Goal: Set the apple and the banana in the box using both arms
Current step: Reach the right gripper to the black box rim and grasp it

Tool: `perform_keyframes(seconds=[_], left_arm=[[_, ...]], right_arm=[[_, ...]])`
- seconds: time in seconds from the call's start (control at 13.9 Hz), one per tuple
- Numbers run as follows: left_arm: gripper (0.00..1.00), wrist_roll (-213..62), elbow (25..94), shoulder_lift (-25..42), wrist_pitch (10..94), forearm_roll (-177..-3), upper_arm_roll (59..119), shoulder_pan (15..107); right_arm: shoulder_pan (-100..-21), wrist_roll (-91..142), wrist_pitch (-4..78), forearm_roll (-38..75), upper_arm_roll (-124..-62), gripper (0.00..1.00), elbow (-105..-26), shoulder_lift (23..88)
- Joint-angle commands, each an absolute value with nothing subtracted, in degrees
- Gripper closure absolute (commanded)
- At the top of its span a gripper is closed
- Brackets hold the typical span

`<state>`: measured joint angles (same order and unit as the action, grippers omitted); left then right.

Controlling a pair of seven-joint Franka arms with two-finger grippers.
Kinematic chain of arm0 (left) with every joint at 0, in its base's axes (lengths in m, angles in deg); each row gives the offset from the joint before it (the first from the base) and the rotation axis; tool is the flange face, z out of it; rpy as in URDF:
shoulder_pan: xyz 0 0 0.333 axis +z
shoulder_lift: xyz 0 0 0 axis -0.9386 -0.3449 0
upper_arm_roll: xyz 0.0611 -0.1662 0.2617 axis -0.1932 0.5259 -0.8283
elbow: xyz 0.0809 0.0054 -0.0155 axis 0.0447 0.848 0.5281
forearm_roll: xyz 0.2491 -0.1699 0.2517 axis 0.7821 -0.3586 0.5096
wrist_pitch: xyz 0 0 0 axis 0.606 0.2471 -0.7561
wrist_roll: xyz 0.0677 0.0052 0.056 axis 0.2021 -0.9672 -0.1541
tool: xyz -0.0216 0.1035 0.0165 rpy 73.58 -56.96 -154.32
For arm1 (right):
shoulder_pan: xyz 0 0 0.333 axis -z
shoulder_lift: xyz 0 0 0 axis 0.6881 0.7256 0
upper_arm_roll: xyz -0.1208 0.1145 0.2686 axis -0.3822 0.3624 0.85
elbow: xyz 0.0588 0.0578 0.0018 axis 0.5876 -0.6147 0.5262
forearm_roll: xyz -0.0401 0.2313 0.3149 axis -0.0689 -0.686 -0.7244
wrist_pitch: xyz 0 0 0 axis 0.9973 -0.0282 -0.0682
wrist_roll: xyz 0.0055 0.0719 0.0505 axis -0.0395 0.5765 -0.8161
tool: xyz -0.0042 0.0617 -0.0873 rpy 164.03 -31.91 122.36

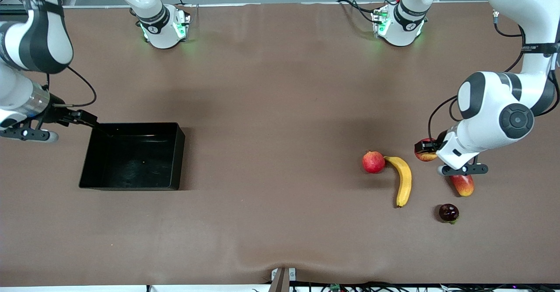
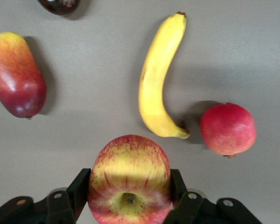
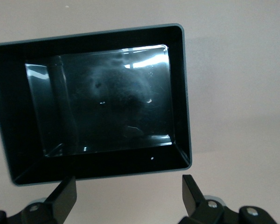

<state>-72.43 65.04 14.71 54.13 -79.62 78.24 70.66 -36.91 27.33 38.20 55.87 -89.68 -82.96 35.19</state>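
Observation:
The apple sits between the fingers of my left gripper at the left arm's end of the table. In the left wrist view the apple, red with yellow streaks, fills the left gripper, and both fingers press its sides. The banana lies on the table beside it, also in the left wrist view. The black box stands empty at the right arm's end. My right gripper is open and empty at the box's edge; its wrist view shows the box past the gripper.
A red pomegranate lies close to the banana's end, also in the left wrist view. A red-yellow mango lies under the left wrist. A dark round fruit lies nearer the front camera. Brown table cloth runs between box and fruit.

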Motion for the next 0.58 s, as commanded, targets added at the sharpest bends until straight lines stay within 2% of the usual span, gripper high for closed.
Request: perform_keyframes(seconds=[0.0,0.5], left_arm=[[1.0,-70.38,63.34,14.57,52.84,-79.06,78.9,70.18],[1.0,-70.38,62.63,14.66,52.75,-79.15,79.16,69.83]], right_arm=[[-34.0,23.08,42.36,56.75,-88.93,0.0,-83.73,38.45],[-29.16,6.83,58.01,56.4,-88.93,0.0,-84.88,49.78]])
